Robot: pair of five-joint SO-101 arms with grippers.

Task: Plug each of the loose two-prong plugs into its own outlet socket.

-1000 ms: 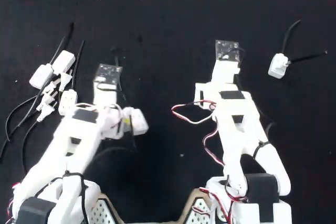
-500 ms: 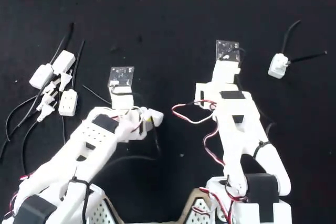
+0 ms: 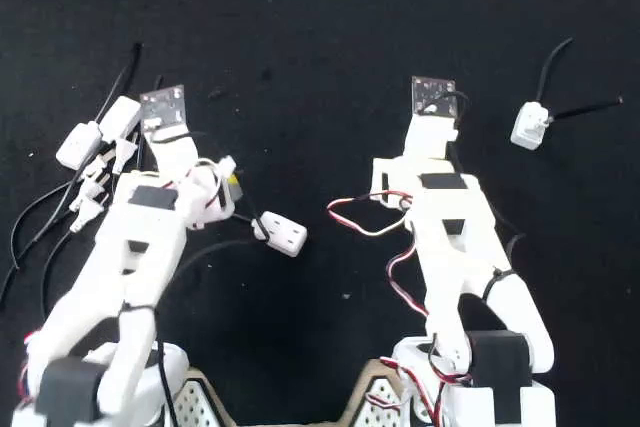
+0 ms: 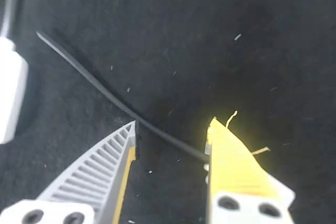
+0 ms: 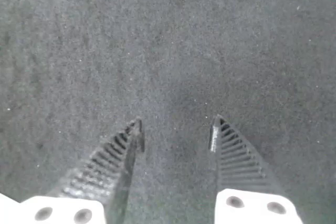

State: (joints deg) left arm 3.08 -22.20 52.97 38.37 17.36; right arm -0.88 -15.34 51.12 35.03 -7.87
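Now: left pincer apart, straddling black cable, perhaps touching; right pincer apart, empty.

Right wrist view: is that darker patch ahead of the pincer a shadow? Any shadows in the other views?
Right wrist view: probably a soft shadow on the cloth ahead of the right pincer. Left wrist view: the black cable casts none visible. High view: the dark cloth hides shadows under the right arm.

The left hand moved away from the outlet socket, leaving it mid-table.
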